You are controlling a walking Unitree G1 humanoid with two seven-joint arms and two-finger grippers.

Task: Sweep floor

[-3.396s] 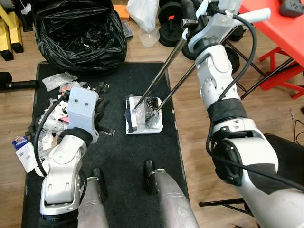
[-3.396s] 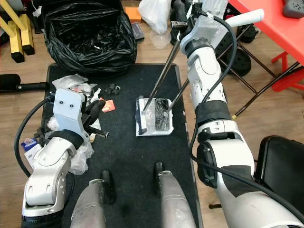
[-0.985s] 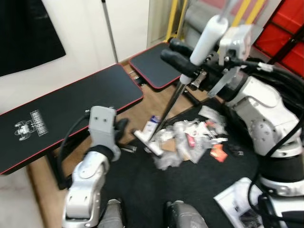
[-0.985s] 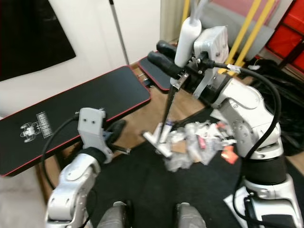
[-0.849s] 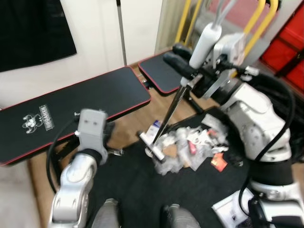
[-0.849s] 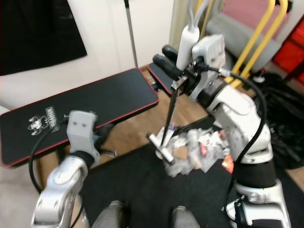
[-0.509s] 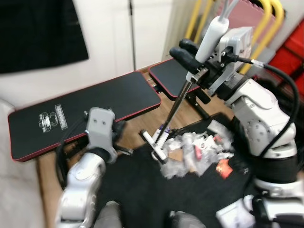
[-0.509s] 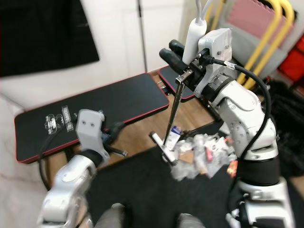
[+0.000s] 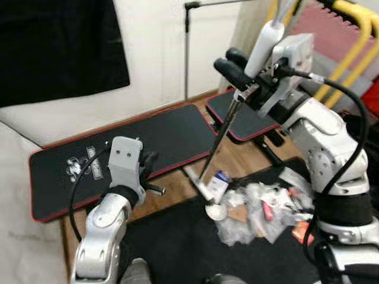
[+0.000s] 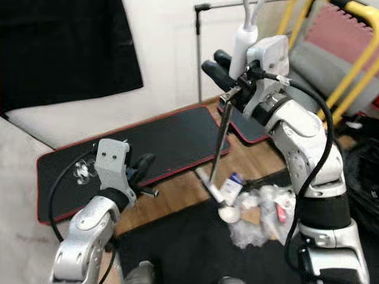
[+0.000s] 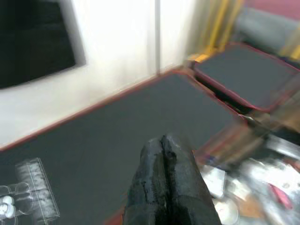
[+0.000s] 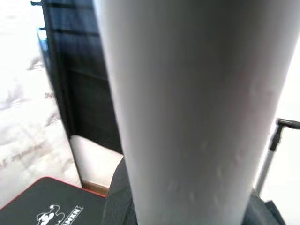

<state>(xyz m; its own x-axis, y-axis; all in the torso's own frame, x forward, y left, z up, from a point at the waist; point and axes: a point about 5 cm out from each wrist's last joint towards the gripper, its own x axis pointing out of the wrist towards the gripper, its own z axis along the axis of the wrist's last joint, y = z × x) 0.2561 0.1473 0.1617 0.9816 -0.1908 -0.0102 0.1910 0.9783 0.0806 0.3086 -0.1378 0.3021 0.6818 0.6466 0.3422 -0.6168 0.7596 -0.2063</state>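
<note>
We hold the broom [image 9: 220,127] with our right tool [image 9: 240,74], whose fingers are closed around its white handle high up, and the long shaft slopes down and toward our left to the brush head [image 9: 198,182], which hangs above the wooden floor [image 9: 177,192] at the edge of the black mat [image 9: 177,236]. The pile of litter [image 9: 260,210] lies on the mat just beside the head, on its right, so we judge the stroke must pull the head across toward our right. Our left tool [image 11: 164,159] is closed on nothing, raised over the black bench [image 9: 118,154] well apart from the broom, so the right arm is nearer.
</note>
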